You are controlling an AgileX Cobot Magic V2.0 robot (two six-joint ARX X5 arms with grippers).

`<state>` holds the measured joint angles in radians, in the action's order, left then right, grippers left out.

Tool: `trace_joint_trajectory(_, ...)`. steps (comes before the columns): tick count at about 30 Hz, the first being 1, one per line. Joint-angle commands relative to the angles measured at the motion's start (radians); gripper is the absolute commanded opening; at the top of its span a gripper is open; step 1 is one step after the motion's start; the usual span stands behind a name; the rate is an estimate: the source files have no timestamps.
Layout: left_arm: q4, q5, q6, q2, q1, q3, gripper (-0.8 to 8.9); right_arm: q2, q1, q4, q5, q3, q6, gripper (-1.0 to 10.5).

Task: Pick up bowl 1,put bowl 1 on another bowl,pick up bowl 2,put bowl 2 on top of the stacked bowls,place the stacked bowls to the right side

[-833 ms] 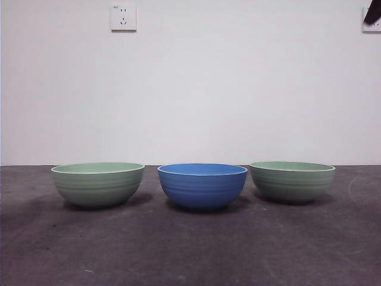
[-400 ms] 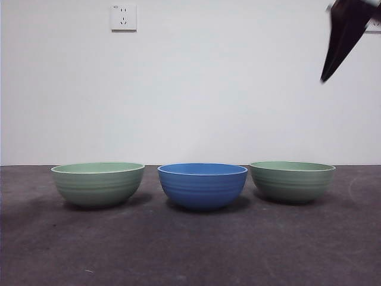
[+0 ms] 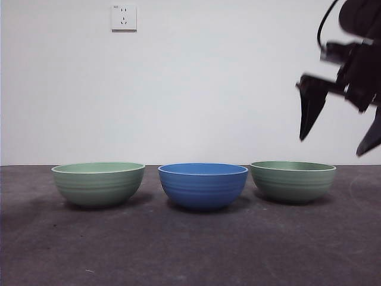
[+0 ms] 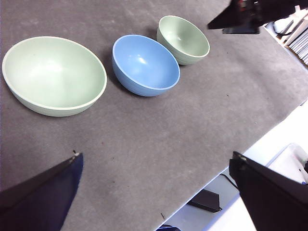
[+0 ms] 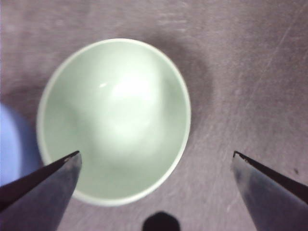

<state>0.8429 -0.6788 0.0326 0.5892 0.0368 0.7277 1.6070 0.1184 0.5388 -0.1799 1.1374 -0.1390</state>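
Three ribbed bowls of one size stand apart in a row on the dark table. The blue bowl (image 3: pixel 202 186) (image 4: pixel 146 65) is in the middle, with one pale green bowl (image 3: pixel 98 185) (image 4: pixel 54 74) to its left and another pale green bowl (image 3: pixel 292 182) (image 4: pixel 183 38) (image 5: pixel 113 120) to its right. My right gripper (image 3: pixel 333 143) (image 5: pixel 157 154) hangs open, above the right green bowl and a little to its right, touching nothing. High over the near side of the table, my left gripper (image 4: pixel 155 156) is open and holds nothing.
A white wall with a socket (image 3: pixel 123 17) stands behind the table. The left wrist view shows the table's edge (image 4: pixel 231 163), with white furniture and a cable beyond it.
The right arm has come down from the top right corner into full view, and its open jaws now hang above the right green bowl. The bowls have not moved.
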Motion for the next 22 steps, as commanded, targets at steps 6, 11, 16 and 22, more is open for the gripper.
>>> trace_joint_trajectory(6,0.021,-0.002,-0.006,-0.001,0.003,0.001,5.98,0.123,0.002,-0.063,0.033,0.002,-0.021,3.7)
trace_joint_trajectory(11,0.028,-0.002,-0.006,-0.001,0.003,0.001,5.98,0.147,0.002,-0.100,0.033,0.002,-0.029,2.4)
trace_joint_trajectory(16,0.030,-0.002,-0.006,-0.001,0.003,0.001,5.98,0.147,0.000,-0.115,0.034,0.003,-0.029,0.8)
trace_joint_trajectory(22,0.030,-0.002,-0.006,-0.001,0.003,0.001,5.98,0.142,0.001,-0.116,0.033,0.003,-0.029,-0.1)
